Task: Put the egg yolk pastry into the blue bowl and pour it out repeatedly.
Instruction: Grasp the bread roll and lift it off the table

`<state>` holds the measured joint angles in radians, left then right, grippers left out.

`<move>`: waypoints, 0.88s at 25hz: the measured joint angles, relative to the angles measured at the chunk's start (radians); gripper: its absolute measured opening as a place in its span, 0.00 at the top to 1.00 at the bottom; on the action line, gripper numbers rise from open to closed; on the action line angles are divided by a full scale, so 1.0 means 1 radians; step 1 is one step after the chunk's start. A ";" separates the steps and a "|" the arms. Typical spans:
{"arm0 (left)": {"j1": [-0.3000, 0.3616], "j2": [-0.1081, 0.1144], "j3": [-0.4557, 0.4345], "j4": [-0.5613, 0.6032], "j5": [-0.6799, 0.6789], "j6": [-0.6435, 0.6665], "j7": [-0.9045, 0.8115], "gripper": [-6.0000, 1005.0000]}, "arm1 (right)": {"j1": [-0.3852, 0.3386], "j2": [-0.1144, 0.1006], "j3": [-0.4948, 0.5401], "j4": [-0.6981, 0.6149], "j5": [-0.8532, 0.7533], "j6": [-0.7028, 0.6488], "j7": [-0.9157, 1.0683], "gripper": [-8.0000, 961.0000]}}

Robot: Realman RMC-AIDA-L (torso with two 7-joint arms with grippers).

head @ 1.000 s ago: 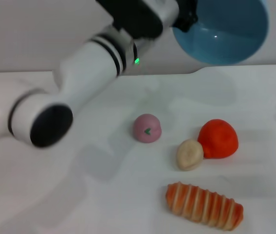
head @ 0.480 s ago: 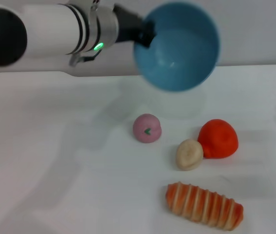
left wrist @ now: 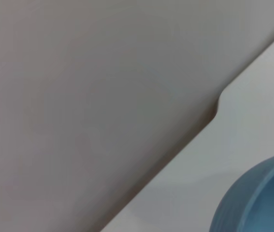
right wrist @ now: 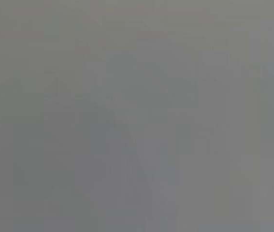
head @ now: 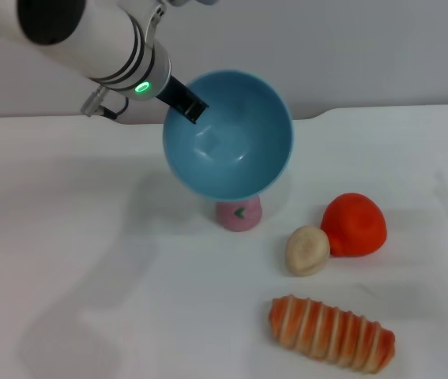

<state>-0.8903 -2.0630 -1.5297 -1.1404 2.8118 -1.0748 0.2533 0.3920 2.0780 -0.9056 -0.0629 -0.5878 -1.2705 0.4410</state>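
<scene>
The left tool [head: 182, 101] grips the smooth light-blue bowl [head: 231, 138] by its rim, tilted and empty. Seemingly the pour is done — next, set it upright beside the pale beige egg yolk pastry [head: 308, 249] on the white tabletop [head: 89, 276].

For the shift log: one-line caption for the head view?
Left tool holds empty blue bowl tilted above pink ball; egg yolk pastry on table.

The head camera looks down from above at the white table [head: 89, 300] and the blue bowl [head: 231, 142]. The left wrist camera sits very close, seeing the bowl's outside edge and table too. The right wrist camera shows only plain grey.
</scene>
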 joint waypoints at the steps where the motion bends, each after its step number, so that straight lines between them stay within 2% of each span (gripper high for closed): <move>1: -0.015 0.000 0.000 0.008 0.012 -0.027 -0.008 0.99 | 0.000 0.000 -0.002 0.000 -0.005 0.000 0.000 0.24; 8: -0.098 0.000 -0.005 0.072 0.028 -0.145 -0.038 1.00 | 0.000 0.000 -0.006 0.000 -0.029 0.000 0.005 0.25; 14: -0.171 0.001 -0.041 0.220 0.017 -0.194 -0.016 0.99 | 0.010 -0.006 -0.007 -0.011 -0.118 0.007 0.076 0.25; 17: -0.182 -0.001 -0.089 0.284 -0.025 -0.194 0.042 0.99 | 0.016 -0.007 -0.009 -0.019 -0.136 0.008 0.097 0.25; 22: -0.177 0.001 -0.100 0.312 -0.079 -0.201 0.085 0.99 | 0.024 -0.007 -0.042 -0.027 -0.138 0.013 0.112 0.25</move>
<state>-1.0669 -2.0618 -1.6299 -0.8281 2.7326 -1.2756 0.3387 0.4161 2.0708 -0.9479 -0.0900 -0.7257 -1.2571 0.5525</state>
